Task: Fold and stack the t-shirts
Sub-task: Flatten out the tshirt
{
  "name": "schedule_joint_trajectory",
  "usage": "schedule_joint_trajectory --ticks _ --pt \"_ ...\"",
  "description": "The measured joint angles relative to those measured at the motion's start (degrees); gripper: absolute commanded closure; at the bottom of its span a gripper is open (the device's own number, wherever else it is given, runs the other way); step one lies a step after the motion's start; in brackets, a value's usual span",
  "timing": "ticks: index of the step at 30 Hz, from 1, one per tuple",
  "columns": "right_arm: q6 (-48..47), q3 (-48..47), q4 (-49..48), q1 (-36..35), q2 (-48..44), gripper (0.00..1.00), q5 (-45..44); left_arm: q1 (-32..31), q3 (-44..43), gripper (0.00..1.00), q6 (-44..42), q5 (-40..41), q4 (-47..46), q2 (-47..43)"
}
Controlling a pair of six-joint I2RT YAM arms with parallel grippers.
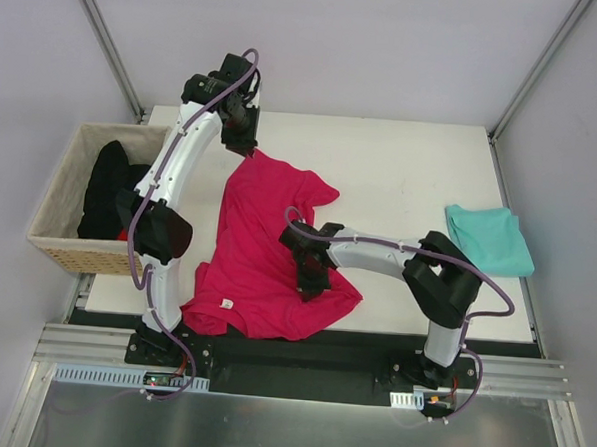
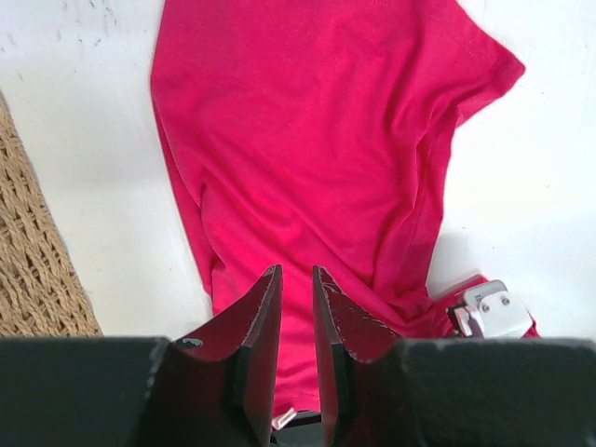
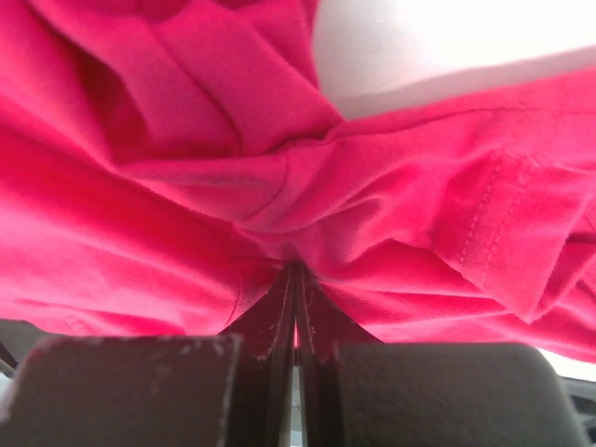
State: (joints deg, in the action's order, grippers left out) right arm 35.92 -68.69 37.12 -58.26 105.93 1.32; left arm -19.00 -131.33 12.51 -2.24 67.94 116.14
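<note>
The crimson-pink t-shirt lies crumpled and partly spread on the left half of the white table, its small white neck label near the front edge. Above the shirt's far tip, my left gripper is raised and empty; in its wrist view the narrow-set jaws have pink cloth well below them. My right gripper is shut on a bunched fold at the shirt's near right side, and pink folds fill its wrist view above the gripper. The teal t-shirt lies folded at the right edge.
A woven wicker basket with dark clothing in it stands off the table's left edge, and its side shows in the left wrist view. Bare white table lies between the two shirts and along the back.
</note>
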Motion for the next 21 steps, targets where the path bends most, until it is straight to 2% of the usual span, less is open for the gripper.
schedule_joint_trajectory --ticks 8,21 --pt "6.0 -1.1 4.4 1.4 0.6 0.99 -2.5 0.4 0.0 0.8 0.0 0.5 0.0 -1.7" --pt "9.5 -4.2 12.3 10.2 3.0 0.99 -7.1 0.4 0.0 0.8 -0.1 0.8 0.0 -1.7"
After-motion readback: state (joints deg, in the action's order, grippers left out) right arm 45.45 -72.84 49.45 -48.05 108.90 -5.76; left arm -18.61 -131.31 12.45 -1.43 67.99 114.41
